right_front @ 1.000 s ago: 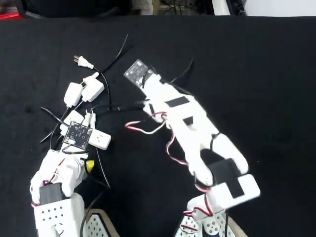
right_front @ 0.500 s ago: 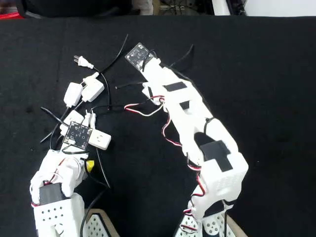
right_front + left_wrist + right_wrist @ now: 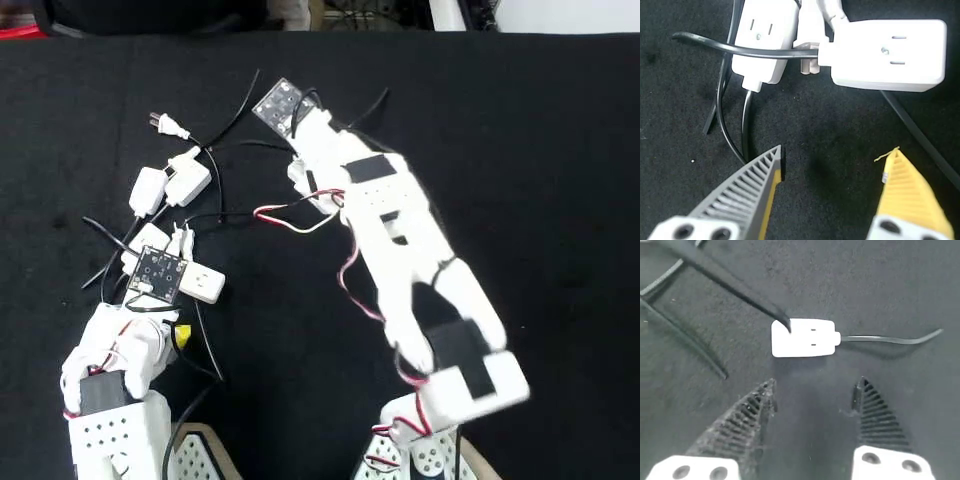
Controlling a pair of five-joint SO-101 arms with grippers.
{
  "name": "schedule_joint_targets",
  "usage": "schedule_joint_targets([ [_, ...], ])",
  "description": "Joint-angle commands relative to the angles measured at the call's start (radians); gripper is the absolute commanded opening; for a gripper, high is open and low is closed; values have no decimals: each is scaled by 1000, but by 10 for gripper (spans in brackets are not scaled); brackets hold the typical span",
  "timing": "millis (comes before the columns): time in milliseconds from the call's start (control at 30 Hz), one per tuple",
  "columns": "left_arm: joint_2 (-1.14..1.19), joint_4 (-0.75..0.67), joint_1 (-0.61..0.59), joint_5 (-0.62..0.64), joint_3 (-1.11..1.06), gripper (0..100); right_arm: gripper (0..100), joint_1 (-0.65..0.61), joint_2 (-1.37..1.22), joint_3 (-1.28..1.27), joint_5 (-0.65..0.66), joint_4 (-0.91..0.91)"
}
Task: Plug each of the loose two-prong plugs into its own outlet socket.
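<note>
Since neither end effector holds anything, this looks like the moment just after a release. The right end effector (image 3: pixel 816 382) is spread wide and hovers just short of a white socket block (image 3: pixel 802 338). That block lies flat on the tabletop (image 3: pixel 880 285), slots up. A thin black cable (image 3: pixel 890 339) trails from one end, and another cable touches the opposite end.

The left end effector (image 3: pixel 836 150) is also spread and empty. It hangs near a wide socket (image 3: pixel 890 50) and a narrower socket (image 3: pixel 765 35) lying side by side. A small white plug (image 3: pixel 809 56) sits between them; I can't tell if it is seated.

From the high view, a loose plug (image 3: pixel 165 125) lies with prongs exposed at the far edge of the cable tangle, well apart from both end effectors.

Next, probably: one arm goes for a plug, pinches the body rather than the prongs, and lines the prongs up with the slots. The other arm could pin the socket so it doesn't slide.

Compared with the earlier high views, the right arm's wrist has pushed farther out across the tabletop and its elbow has shifted. The left arm, sockets and loose plug have not moved.
</note>
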State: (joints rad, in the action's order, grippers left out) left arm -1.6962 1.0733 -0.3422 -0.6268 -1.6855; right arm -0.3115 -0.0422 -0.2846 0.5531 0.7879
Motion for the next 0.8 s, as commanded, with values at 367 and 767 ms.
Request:
schedule_joint_targets([
  [367,6,-15,65,385,262,317,53,100,865,-374,0,428],
  [767,549,-103,292,836,545,318,53,272,891,-743,-2,252],
])
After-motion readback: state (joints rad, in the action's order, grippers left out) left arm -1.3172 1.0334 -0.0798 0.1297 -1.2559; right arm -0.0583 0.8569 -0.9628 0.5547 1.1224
